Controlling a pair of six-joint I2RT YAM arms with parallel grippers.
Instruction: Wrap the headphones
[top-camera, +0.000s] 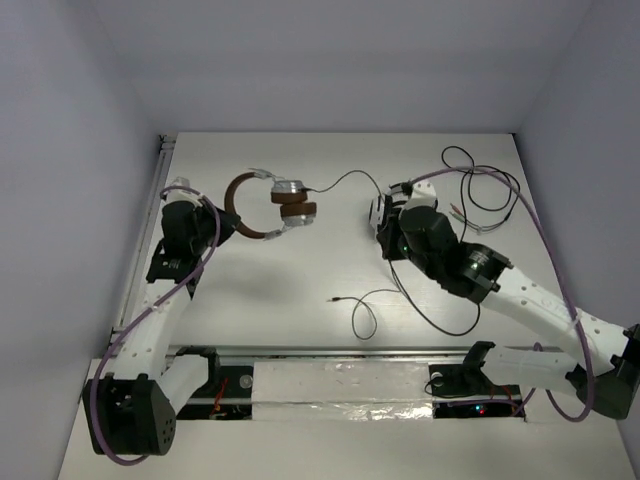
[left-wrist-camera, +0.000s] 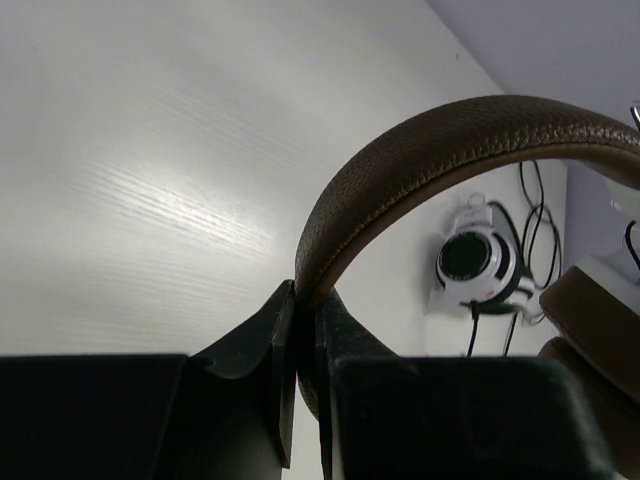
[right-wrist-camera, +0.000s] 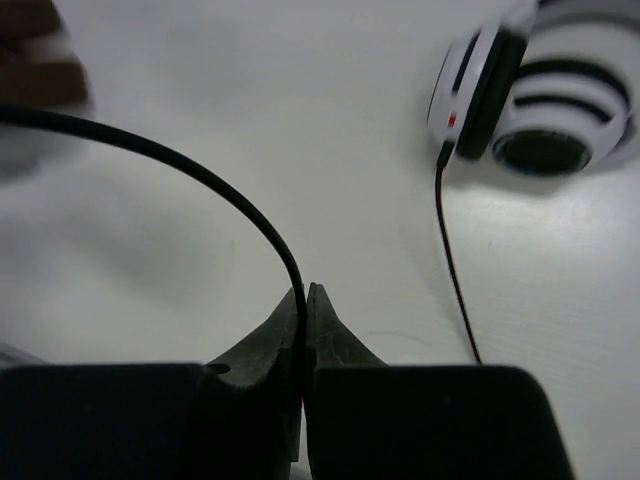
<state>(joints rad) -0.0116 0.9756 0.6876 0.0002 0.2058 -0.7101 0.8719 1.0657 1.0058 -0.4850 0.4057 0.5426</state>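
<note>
Headphones (top-camera: 290, 203) with brown pads hang left of centre above the table (top-camera: 300, 270). They are steadied, I judge, so the lead can be wound round them: the left fingers (left-wrist-camera: 345, 345) pinch the brown headband (left-wrist-camera: 430, 150). White-and-black striped headphones (right-wrist-camera: 540, 100) lie beside the right arm. The right fingers (right-wrist-camera: 265, 350) are pressed together on the thin black cable (right-wrist-camera: 200, 175). Only the wrist views show these pinches. Only the top view shows the cable running from earcup to fingers.

headphones (top-camera: 295, 210) l in air, striped pair (top-camera: 380, 215) r
</note>
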